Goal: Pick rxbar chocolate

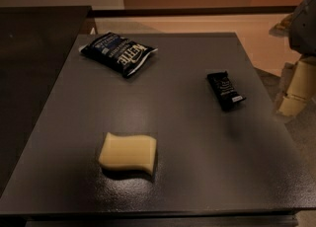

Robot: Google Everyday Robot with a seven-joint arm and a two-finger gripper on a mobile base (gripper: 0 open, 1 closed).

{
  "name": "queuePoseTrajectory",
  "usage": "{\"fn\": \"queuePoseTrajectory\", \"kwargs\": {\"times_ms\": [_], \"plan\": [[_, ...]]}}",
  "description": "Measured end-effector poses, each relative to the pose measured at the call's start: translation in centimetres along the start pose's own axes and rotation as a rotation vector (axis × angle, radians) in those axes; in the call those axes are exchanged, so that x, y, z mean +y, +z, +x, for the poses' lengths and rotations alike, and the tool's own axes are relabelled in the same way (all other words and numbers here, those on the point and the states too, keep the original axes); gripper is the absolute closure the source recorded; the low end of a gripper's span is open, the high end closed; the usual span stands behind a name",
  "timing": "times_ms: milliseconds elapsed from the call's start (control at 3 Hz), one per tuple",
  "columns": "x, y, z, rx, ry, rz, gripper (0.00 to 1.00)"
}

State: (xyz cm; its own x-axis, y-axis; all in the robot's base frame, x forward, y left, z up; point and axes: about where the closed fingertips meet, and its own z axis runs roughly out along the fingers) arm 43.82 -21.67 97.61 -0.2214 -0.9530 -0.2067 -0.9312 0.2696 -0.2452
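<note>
The rxbar chocolate point(225, 90) is a small slim black wrapper with white print and a white patch. It lies flat on the right half of the dark grey table point(187, 162), angled with its near end pointing right. My gripper point(295, 90) shows at the right edge of the view as pale parts below the grey arm, off the table's right side. It is to the right of the bar and apart from it. Nothing is held in it that I can see.
A dark-blue Kettle chip bag point(118, 52) lies at the table's back left. A pale yellow wavy sponge point(128, 153) lies front left of centre. A black counter point(34, 63) stands to the left, and the floor drops off past the right edge.
</note>
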Motion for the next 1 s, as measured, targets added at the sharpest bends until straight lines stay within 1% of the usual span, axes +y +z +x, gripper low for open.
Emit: {"fn": "queuePoseTrajectory", "kwargs": {"times_ms": [333, 667, 1000], "plan": [[-0.2, 0.2, -0.1, -0.015, -0.009, 0.001, 0.0], [-1.4, 1.7, 0.2, -0.075, -0.005, -0.021, 0.0], [-3.0, 4.6, 0.6, -0.148, 0.002, -0.055, 0.0]]}}
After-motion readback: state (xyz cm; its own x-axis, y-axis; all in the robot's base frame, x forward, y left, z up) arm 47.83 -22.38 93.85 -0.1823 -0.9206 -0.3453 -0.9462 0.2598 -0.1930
